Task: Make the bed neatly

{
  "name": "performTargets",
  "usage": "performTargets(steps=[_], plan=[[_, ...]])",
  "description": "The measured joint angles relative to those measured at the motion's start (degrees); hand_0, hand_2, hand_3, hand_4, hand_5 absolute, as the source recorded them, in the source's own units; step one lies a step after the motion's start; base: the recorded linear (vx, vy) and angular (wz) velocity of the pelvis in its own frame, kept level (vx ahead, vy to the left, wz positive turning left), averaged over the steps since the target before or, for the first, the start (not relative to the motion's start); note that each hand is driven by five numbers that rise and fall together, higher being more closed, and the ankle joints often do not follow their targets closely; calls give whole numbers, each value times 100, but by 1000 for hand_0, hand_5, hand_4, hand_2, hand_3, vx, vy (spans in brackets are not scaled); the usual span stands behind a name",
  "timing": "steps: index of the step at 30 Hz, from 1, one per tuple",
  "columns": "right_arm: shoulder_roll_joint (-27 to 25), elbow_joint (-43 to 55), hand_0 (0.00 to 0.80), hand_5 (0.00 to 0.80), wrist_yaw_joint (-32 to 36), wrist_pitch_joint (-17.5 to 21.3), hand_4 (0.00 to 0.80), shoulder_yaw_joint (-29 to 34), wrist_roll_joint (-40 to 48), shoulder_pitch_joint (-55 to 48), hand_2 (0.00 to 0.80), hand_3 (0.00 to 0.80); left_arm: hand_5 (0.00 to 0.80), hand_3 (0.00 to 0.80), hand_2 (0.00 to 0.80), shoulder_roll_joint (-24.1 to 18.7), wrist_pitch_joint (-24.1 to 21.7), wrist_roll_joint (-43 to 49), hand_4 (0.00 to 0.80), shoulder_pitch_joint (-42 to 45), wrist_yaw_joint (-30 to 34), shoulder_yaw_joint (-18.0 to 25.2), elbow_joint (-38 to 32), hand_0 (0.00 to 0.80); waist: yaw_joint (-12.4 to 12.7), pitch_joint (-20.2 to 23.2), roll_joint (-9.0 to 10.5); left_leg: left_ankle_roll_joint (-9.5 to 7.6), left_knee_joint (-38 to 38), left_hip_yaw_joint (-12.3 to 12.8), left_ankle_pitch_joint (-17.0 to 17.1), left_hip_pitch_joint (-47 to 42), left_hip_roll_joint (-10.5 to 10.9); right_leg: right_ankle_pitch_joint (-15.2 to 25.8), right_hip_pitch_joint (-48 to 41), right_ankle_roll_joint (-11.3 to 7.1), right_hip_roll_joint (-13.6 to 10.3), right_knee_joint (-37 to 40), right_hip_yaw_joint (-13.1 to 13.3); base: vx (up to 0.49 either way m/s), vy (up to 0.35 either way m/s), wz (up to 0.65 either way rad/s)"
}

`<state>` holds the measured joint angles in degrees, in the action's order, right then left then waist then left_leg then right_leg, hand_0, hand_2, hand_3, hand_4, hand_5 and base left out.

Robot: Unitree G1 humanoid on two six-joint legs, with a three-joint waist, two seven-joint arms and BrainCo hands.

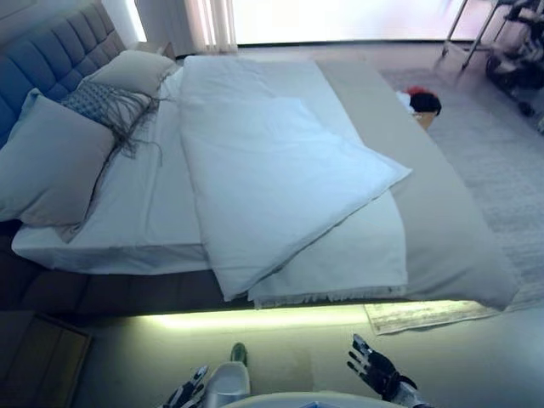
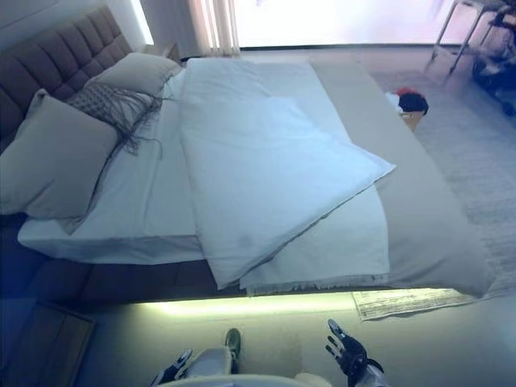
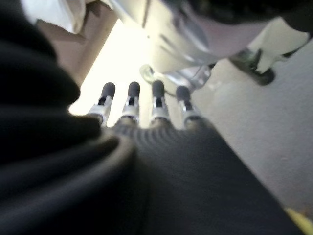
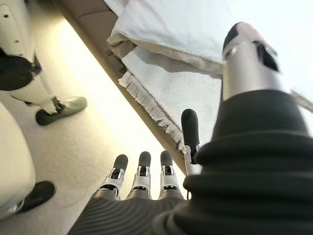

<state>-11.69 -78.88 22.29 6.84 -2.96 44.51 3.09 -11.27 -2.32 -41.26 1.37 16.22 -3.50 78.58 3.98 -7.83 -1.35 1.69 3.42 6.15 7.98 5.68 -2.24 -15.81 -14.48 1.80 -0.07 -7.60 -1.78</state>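
The bed (image 1: 450,246) lies ahead with a white duvet (image 1: 272,178) folded back over itself, one corner pointing right and another hanging over the near edge. Under it a white fringed throw (image 1: 348,263) reaches the near side. Pillows (image 1: 51,161) and a grey fringed cushion (image 1: 106,104) lean on the tufted headboard (image 1: 51,51) at the left. My left hand (image 1: 187,394) hangs low in front of the bed, fingers straight, holding nothing. My right hand (image 1: 374,367) also hangs short of the bed edge, open and empty; its fingers (image 4: 142,169) point toward the throw's fringe (image 4: 146,105).
A lit strip glows under the bed's near edge (image 1: 263,319). A pale rug (image 1: 425,314) pokes out at the lower right. A wooden nightstand (image 1: 38,357) stands at the lower left. A red and black object (image 1: 422,102) lies beyond the bed; metal legs (image 1: 476,34) stand far right.
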Motion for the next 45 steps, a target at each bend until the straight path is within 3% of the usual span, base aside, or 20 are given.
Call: performTargets(steps=[1,3,5,6,7,10,13,15,16,17,19,21,22,23,24,29,32,37,45], plan=[[49,2,0,0,-28,0,0,0,3,16,0,0,0,0,0,-40,11,12,0,-54,-4,-3,-5,0,-1,53,116,-50,27,13,-40,23,188,-9,-58,-81,-151,88,78,258,157,-17],[98,6,0,0,-101,11,0,-4,9,85,0,0,0,0,0,-52,21,112,0,-228,-1,-5,-45,0,-18,111,195,-165,-213,14,-49,-228,339,-16,-27,-339,-354,-129,46,242,163,-12],[175,31,0,0,-179,19,0,2,16,154,0,0,0,0,0,-122,40,229,0,-387,20,-156,-84,0,-20,135,139,-300,-305,9,-145,-400,250,161,521,-634,-330,-1395,-134,239,131,-3],[205,117,0,0,-208,19,0,4,17,158,0,0,0,0,0,-183,40,236,0,-482,39,-251,-127,0,-51,148,161,-324,-437,5,-176,-551,239,254,894,-679,-407,-2174,-236,216,75,-8],[202,178,0,0,-230,19,0,-8,18,162,0,0,0,0,0,-215,43,238,0,-565,47,-349,-152,0,-68,160,171,-373,-536,-15,-294,-666,272,114,1209,-586,-572,-2624,-358,128,17,-12],[172,467,0,0,-358,28,0,-130,140,319,0,0,0,0,0,-216,48,203,0,-668,60,-534,-214,0,-260,139,51,-442,-603,-46,-365,-695,283,-16,2018,-520,-817,-2150,-506,-167,-95,-2],[113,496,0,0,-490,40,0,-378,472,769,0,0,0,0,0,-179,11,-87,0,-993,133,-754,-324,0,-471,-189,-101,-401,-133,-215,-372,15,283,318,3173,-601,-780,-1577,-416,-250,-184,37],[133,490,0,0,-700,67,0,-403,694,1022,0,0,0,0,0,-130,-54,-283,0,-1285,167,-760,-362,0,-585,-382,-51,-446,474,-78,-600,493,372,557,3535,-495,-845,-1773,-350,1,-159,105],[200,494,0,0,-784,70,0,-398,698,1131,0,0,0,0,0,-146,-111,-361,0,-1283,167,-760,-422,0,-551,-471,81,-405,675,85,-707,531,415,704,3384,-363,-875,-1670,-425,48,-128,89],[215,509,0,0,-840,81,0,-389,703,1253,0,0,0,0,0,-148,-126,-449,0,-1311,160,-760,-457,0,-466,-603,167,-303,950,149,-852,556,426,1107,3281,-328,-845,-1595,-357,55,-119,42],[173,582,0,0,-953,161,0,-336,882,1540,0,0,0,0,0,-80,-125,-477,0,-1161,162,-816,-434,0,-280,-686,28,-144,1460,78,-1076,821,201,1042,3335,-241,-644,-1588,-415,46,-82,-11],[119,693,0,0,-925,194,0,-333,1202,1864,0,0,0,0,0,-50,-85,-515,0,-1051,165,-879,-432,0,-302,-676,-57,-190,1920,-33,-1472,1014,183,1044,3503,-244,-594,-1594,-573,-4,-45,-38],[63,694,0,0,-907,193,0,-331,1342,2038,0,0,0,0,0,-33,-96,-563,0,-1109,161,-876,-442,0,-277,-746,-88,-181,1872,-77,-1514,1058,107,1069,3562,-197,-590,-1717,-678,-1,-22,-28],[8,689,0,0,-929,189,0,-321,1396,2176,0,0,0,0,0,-91,-117,-634,0,-1173,170,-882,-440,0,-275,-777,-55,-148,2030,-61,-1559,1202,88,914,3731,-66,-658,-2292,-680,0,0,0],[-56,693,0,0,-966,191,0,-305,1450,2296,0,0,0,0,0,-153,-137,-747,0,-1256,194,-880,-462,0,-318,-809,72,-119,2207,-102,-1612,1340,188,487,3700,-155,-779,-2387,-662,-35,-17,11],[-580,693,0,0,-1087,12,0,-231,1592,3020,0,0,0,0,0,-144,-232,-1289,0,-1776,391,-996,-622,0,-302,-1089,-83,-36,3077,-336,-1810,2126,172,296,4349,-73,-831,-3118,-795,-87,4,12],[-829,694,0,0,-1117,-179,0,-224,1565,3415,0,0,0,0,0,-144,-258,-1480,0,-1947,549,-1001,-1001,0,-266,-1390,-157,-62,3426,-355,-1918,2415,158,193,4631,-18,-904,-3494,-803,-15,8,8],[-1303,650,0,0,-1290,-679,0,-485,1386,4034,0,0,0,0,0,-205,-288,-2028,0,-2018,605,-1358,-1841,0,-100,-1560,-314,-54,4032,-452,-2075,3062,203,12,5202,30,-969,-4036,-823,-51,12,8],[-1857,643,0,0,-1345,-1182,0,-781,1242,4888,0,0,0,0,0,-283,-380,-2602,0,-2097,522,-1385,-2430,0,170,-1822,-449,-77,4911,-525,-2271,3867,234,-247,5938,99,-1136,-4919,-827,-28,37,9]])
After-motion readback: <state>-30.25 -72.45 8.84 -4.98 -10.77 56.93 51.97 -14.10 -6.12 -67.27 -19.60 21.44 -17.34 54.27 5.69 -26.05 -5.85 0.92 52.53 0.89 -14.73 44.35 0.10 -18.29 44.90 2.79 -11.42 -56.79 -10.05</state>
